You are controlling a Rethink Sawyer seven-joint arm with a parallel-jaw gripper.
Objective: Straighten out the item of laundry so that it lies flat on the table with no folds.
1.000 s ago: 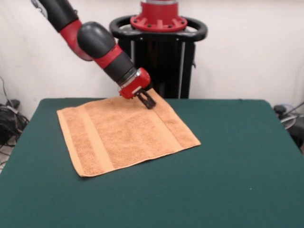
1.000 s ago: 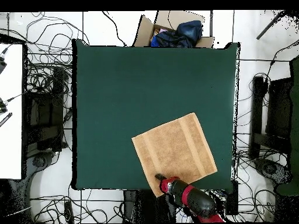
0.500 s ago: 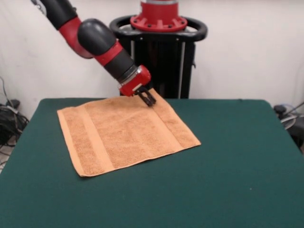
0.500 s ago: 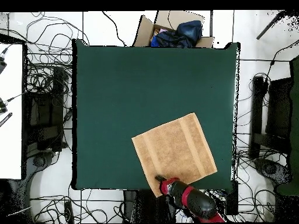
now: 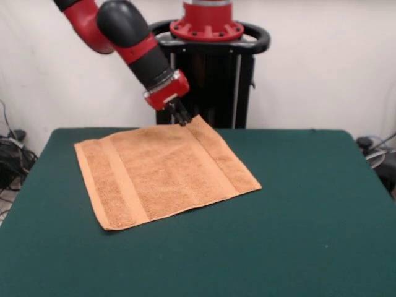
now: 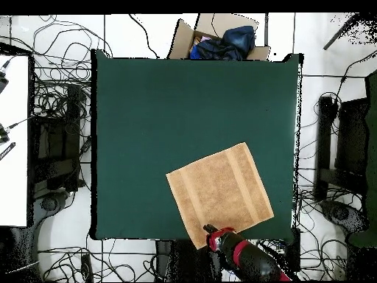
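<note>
One towel (image 5: 162, 176) lies spread on the green bench (image 5: 297, 216), and it looks flat in both views, with no fold or turned-up corner to be seen. It is close to square, so it has no clear long axis. It sits turned on the bench rather than square to the edges. In the front view its corners point to the left, to the near left, to the right and to the far edge. From left to right in that view come the left corner, then the first woven band, then the plain middle, then the second band near the right edge, then the right corner. The two bands run parallel, from the far side toward the near side, slanting rightward. In the overhead view the towel (image 6: 219, 194) lies in the lower right part of the bench (image 6: 147, 110), and its lowest corner reaches close to the bench's bottom edge.

One pincer (image 5: 179, 116) hangs at the end of the red and black arm, just above the towel's far corner. I cannot tell whether it touches the cloth but its tips are together. From overhead the pincer (image 6: 209, 229) shows at that same corner.

One open cardboard box (image 6: 185, 37) stands on the floor beyond the bench's top edge in the overhead view. It holds a dark blue bundle (image 6: 224, 41) that looks like cloth.
</note>
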